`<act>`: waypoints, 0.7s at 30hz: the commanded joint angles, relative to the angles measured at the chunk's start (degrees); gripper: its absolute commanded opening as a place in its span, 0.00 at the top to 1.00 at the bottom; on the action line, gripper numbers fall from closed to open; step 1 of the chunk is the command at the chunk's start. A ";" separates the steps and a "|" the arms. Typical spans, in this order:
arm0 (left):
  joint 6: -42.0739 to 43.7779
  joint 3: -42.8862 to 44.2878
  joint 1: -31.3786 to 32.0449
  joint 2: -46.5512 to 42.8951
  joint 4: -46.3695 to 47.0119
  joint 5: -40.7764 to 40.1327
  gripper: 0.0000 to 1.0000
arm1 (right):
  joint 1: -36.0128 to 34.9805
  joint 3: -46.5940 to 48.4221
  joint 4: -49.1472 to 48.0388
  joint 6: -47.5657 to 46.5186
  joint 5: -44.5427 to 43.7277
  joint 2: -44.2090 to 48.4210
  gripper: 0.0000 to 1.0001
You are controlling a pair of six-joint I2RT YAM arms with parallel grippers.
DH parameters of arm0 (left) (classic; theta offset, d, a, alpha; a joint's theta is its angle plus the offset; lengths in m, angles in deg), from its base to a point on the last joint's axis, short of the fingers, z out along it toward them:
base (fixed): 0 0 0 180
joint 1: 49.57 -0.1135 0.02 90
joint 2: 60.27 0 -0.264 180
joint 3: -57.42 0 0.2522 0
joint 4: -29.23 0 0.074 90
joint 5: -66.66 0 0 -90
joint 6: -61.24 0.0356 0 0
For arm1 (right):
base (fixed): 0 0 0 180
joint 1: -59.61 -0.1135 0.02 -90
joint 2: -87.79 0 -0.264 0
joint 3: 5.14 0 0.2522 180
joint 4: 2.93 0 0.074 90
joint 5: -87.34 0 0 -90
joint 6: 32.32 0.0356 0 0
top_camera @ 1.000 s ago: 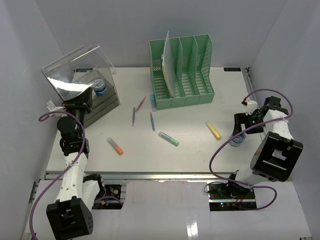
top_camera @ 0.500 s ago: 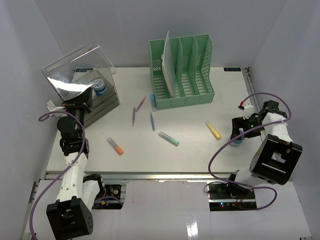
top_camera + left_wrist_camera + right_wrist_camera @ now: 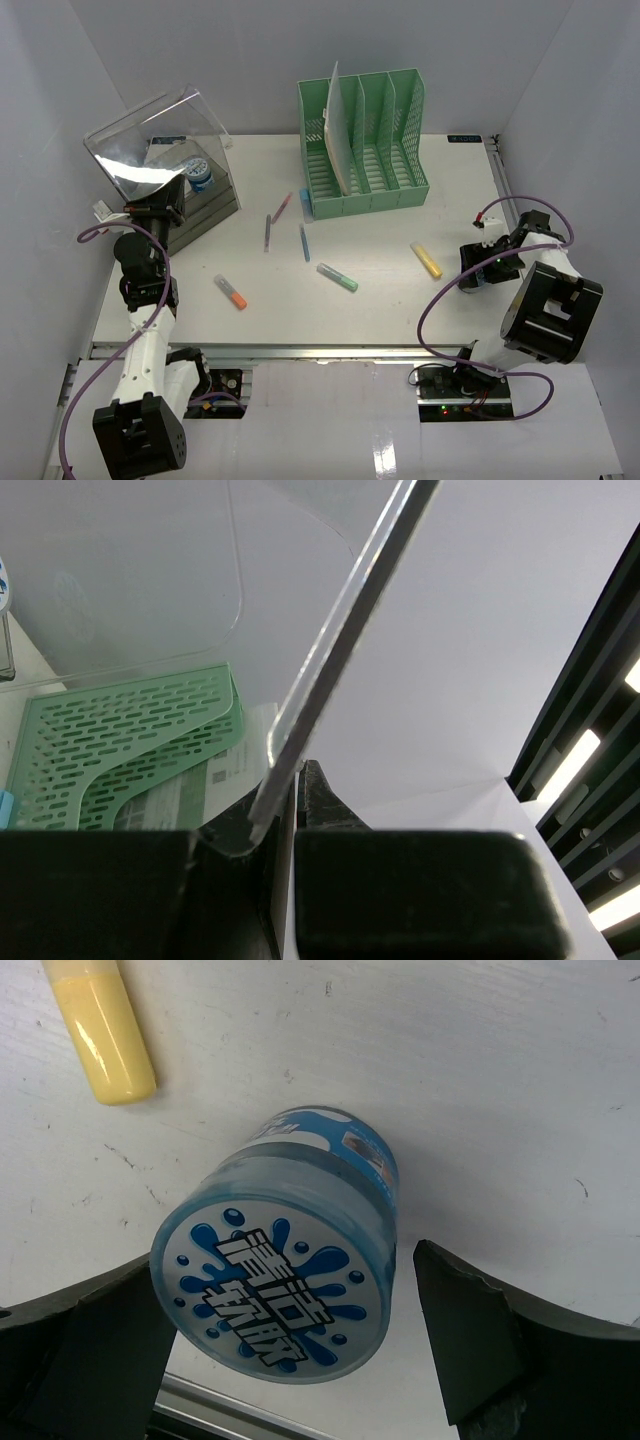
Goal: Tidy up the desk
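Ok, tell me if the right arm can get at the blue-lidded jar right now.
Probably yes: the right gripper is open, a finger on either side of the jar, and the yellow marker lies clear of it.

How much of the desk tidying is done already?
One blue jar sits in the clear box. The left gripper pinches its lid open, while the right gripper, open, straddles a second jar on the desk, not gripped yet. Left over: the yellow marker, green marker, orange marker and three thin pens lying loose.
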 commanded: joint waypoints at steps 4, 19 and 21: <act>-0.37 2.09 0.17 -1.16 1.85 0.94 1.00 | 0.01 -2.22 -7.64 -1.72 0.90 3.04 0.04; -0.46 2.27 0.17 -0.93 1.84 1.20 1.00 | -0.26 -3.48 -7.64 -9.15 5.71 4.49 0.70; -0.46 2.27 0.17 -0.90 1.84 1.20 1.00 | -0.26 -3.48 -7.23 -9.93 6.07 4.85 0.81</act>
